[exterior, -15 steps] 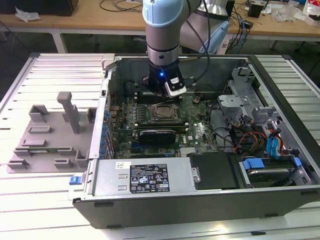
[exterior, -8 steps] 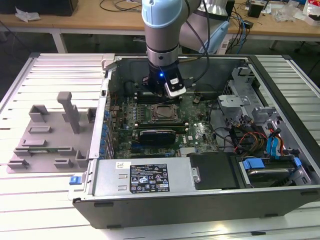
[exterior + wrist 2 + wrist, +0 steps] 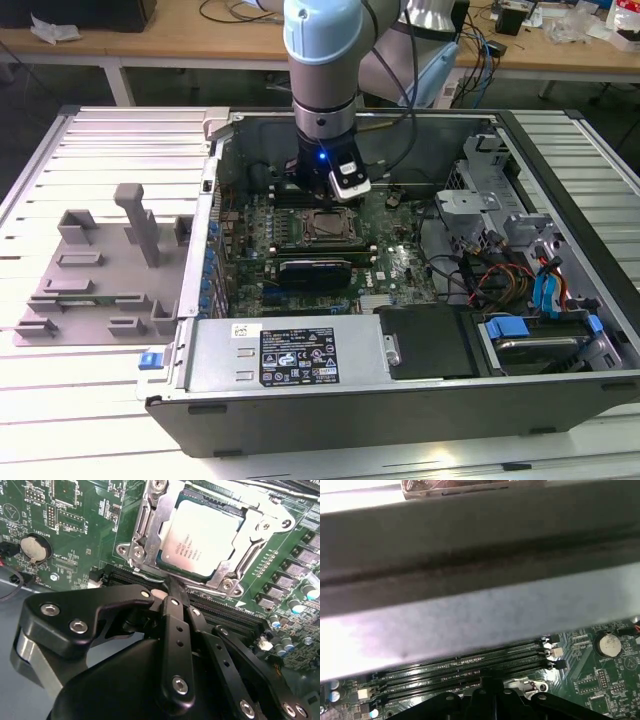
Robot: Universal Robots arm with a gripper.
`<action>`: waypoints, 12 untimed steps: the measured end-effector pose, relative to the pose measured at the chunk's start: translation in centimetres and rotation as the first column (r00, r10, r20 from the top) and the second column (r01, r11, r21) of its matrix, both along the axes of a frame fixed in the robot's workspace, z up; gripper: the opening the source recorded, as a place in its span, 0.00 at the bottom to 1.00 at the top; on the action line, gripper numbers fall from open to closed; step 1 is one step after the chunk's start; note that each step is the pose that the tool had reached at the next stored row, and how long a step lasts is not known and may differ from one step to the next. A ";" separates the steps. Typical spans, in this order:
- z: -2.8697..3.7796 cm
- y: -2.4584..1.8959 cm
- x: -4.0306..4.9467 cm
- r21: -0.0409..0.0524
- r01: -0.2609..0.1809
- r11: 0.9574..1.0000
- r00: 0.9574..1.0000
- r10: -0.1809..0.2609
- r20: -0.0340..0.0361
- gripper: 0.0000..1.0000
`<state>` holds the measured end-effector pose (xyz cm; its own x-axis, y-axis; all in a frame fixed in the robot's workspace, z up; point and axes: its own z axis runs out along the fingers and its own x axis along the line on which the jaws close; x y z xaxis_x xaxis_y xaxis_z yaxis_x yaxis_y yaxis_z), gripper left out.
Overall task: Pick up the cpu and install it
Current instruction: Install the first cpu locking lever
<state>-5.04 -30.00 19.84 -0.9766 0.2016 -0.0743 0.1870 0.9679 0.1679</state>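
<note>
Open computer case (image 3: 560, 400) lies on a slatted metal surface (image 3: 90, 140), green motherboard (image 3: 400, 262) exposed inside. The arm (image 3: 322, 60) reaches down into the case from above; the gripper (image 3: 322, 192) hangs just over the board at the far edge of the socket (image 3: 330, 228).

In the second wrist view the cpu (image 3: 200, 539) sits flat in the socket (image 3: 150, 527), silvery top plate up, metal frame around it on all sides. The gripper (image 3: 172, 587) is just beside the socket's edge, near the memory slots (image 3: 225, 615), and is not holding the cpu. Its black fingers (image 3: 175, 630) are drawn together, narrow, nothing seen between them. A tip comes close to the socket frame; cannot tell if it touches.

A round coin battery (image 3: 34, 549) sits on the board well apart from the socket. In the first wrist view the same battery (image 3: 609, 643) shows, plus the long memory slots (image 3: 470, 662) running beside the gripper's black body (image 3: 485, 705), with the grey case wall (image 3: 480, 555) behind.

In the exterior view a grey plastic fixture (image 3: 110, 270) rests on the surface at the exterior view's left of the case. A power supply (image 3: 290, 352) with a label lies along the near wall, and drive bays with blue tabs (image 3: 545, 290) and cables sit at the exterior view's right. A wooden bench (image 3: 200, 35) stands behind.
</note>
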 end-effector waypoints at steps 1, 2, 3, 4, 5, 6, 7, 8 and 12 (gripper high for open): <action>-0.04 -0.01 -0.01 0.000 0.000 1.000 1.000 0.000 0.000 0.11; -0.05 0.00 0.00 0.000 0.000 1.000 1.000 0.000 0.000 0.11; -0.07 0.00 0.00 0.000 0.000 1.000 1.000 0.000 0.000 0.11; -0.04 0.00 0.00 0.000 0.000 1.000 1.000 0.000 0.000 0.11; 0.09 0.02 0.01 0.001 0.000 1.000 1.000 0.000 0.001 0.11; 0.27 0.02 0.01 0.001 0.000 1.000 1.000 0.000 0.001 0.11; 0.52 0.01 0.00 0.001 0.000 1.000 1.000 0.000 0.000 0.11; 0.71 0.01 0.00 0.000 0.000 1.000 1.000 0.000 0.000 0.11; 1.28 0.04 0.00 0.000 0.000 1.000 1.000 0.000 0.003 0.11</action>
<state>-5.04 -29.95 21.13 -0.9764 0.2017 -0.0768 0.1866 0.9678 0.1688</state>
